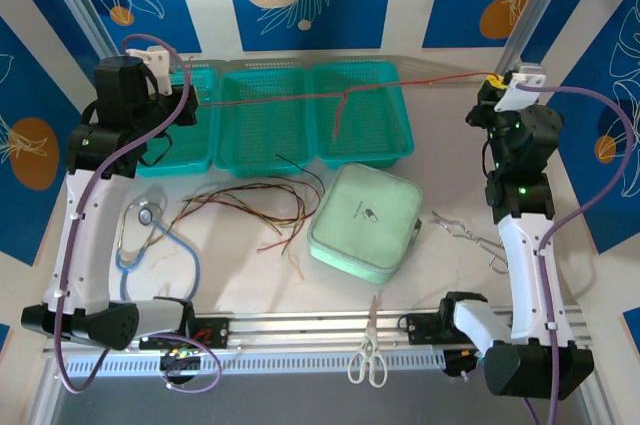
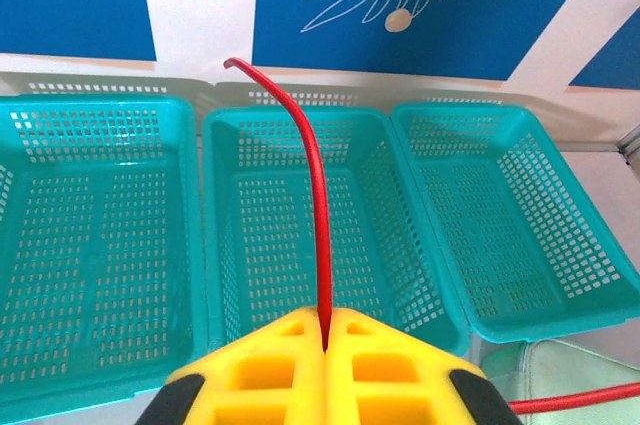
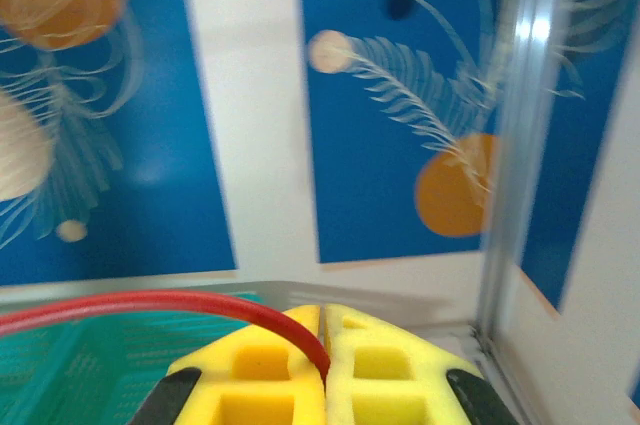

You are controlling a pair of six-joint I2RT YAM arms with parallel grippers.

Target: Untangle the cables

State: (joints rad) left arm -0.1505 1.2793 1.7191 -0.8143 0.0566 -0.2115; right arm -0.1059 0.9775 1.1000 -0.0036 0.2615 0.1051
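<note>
One red cable stretches left-right, clamped in left fingers and right fingers.

Teal perforated baskets, red cable, yellow-padded left end effector, blue leaf-patterned wall, pale-green pouch

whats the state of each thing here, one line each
left end effector, shut on the red cable
right end effector, shut on the red cable
red cable, strung between both above the baskets
other cables, tangled on the table
pouch, closed
scissors, blades shut
</note>
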